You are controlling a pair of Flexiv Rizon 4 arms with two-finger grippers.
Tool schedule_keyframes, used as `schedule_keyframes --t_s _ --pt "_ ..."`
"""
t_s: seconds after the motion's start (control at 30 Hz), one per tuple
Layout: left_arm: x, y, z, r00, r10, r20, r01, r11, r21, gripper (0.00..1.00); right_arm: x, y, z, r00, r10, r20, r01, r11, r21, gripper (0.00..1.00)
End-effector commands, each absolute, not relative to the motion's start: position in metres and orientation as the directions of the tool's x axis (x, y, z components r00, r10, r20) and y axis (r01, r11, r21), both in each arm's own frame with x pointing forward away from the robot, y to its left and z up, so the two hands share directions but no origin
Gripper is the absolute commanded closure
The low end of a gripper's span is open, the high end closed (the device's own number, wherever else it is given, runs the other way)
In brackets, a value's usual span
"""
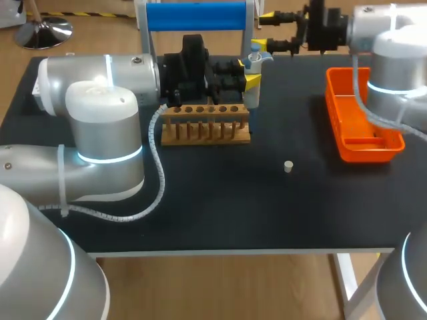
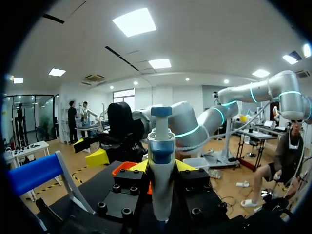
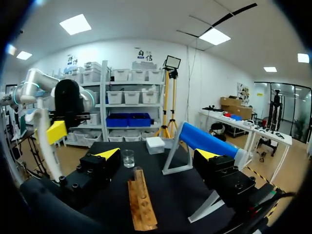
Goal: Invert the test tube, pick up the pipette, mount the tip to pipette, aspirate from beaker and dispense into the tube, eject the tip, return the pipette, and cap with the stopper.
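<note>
as far as we can judge, we stand somewhere in the middle of the job; our left gripper [image 2: 162, 168] is clamped on the pipette [image 2: 161, 146], 1 yellow-tipped finger on each side of its white body, blue plunger cap upward; in the head view it is held upright just behind the right end of the wooden rack [image 1: 205, 125], near the blue-barred stand [image 1: 193, 17]; so pick-up reads as done, return as not done; the pipette's lower end is hidden in every view, so we cannot tell whether a tip is mounted or whether any liquid is across; our right gripper [image 3: 157, 155] is spread wide and holds nothing, near the table's far edge, well apart from the rack; its wrist view shows the clear beaker [image 3: 128, 158] ahead of it, past the rack's end; a white box [image 3: 156, 144] stands near the beaker, and we take it for the tip box; 1 glassy shape at that end of the rack may be the test tube [image 3: 138, 173], too small to say whether filled or which way up; the stopper [image 1: 288, 166] lies alone on the black table [image 1: 220, 213], well apart from the rack, so capping is left; the orange tray [image 1: 360, 117] sits at our right, probably for the ejected tip, contents not made out; left at minimum: return the pipette, cap the tube; tip, aspirate, dispense and eject are open questions
</note>
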State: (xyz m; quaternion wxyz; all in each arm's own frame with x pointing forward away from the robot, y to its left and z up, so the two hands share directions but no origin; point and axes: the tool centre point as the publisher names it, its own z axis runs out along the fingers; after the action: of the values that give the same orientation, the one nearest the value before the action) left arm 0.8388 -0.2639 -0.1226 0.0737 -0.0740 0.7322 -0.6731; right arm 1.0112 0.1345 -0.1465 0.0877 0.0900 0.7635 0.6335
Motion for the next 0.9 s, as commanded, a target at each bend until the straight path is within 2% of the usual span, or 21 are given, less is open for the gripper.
schedule_keyframes --t_s 0.03,0.9 --pt "0.839 -0.264 -0.122 -0.979 -0.205 -0.007 -0.011 0.084 -0.996 1.00 1.034 0.159 -0.151 -0.968 0.252 -0.019 0.039 0.224 0.974 0.00" --pt "0.839 -0.264 -0.122 -0.979 -0.205 -0.007 -0.011 0.084 -0.996 1.00 1.115 0.204 -0.181 -0.949 0.311 -0.050 0.047 0.297 0.954 0.00"
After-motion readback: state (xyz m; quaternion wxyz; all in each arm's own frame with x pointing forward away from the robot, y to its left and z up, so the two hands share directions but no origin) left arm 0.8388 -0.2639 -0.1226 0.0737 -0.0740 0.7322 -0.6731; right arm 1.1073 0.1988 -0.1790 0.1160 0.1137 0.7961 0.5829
